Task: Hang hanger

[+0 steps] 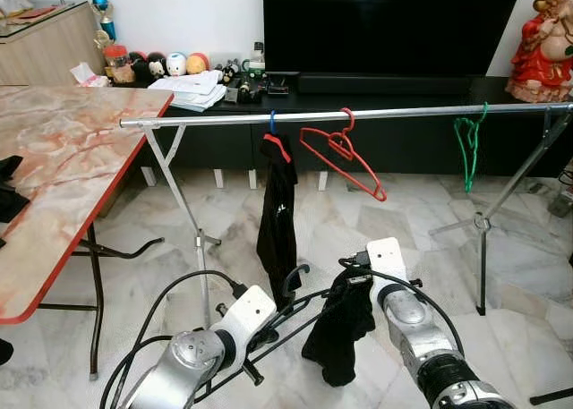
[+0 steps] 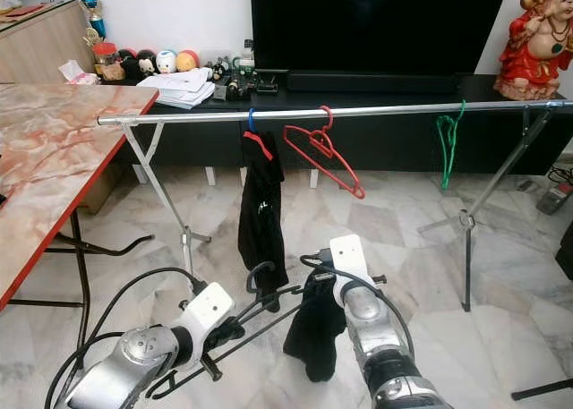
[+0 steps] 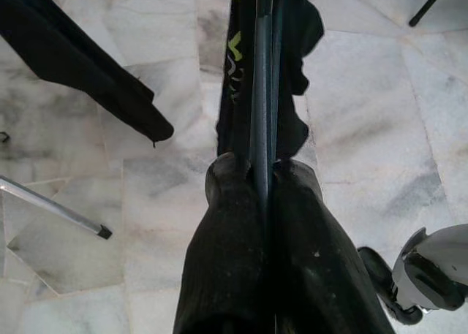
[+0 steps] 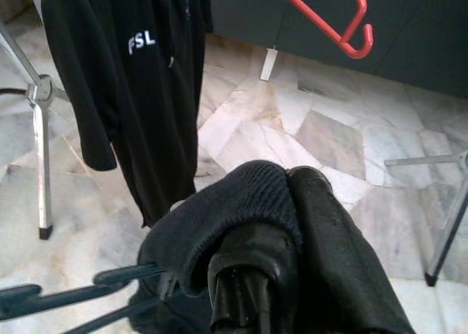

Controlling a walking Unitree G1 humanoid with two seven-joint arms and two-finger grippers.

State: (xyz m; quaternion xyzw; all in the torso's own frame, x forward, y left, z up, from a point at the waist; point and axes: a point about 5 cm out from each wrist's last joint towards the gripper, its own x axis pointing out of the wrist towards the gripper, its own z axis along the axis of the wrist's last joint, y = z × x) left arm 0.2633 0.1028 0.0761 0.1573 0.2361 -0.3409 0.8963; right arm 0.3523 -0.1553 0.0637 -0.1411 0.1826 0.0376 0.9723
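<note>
Holding low, well below and in front of the rail (image 1: pixel 358 114): dark hanger (image 1: pixel 286 309) lies roughly level between both arms, hook toward the rail. Left tool (image 3: pixel 263 175) is clenched on its bar; right tool (image 4: pixel 292 202) is clamped on the black garment (image 1: pixel 340 333) draped over it.

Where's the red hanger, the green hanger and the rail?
red hanger (image 1: pixel 345 165): left eye view, its lower bar.
green hanger (image 1: pixel 466 145): left eye view, its side.
rail (image 1: pixel 403 112): left eye view, bare middle stretch.
</note>
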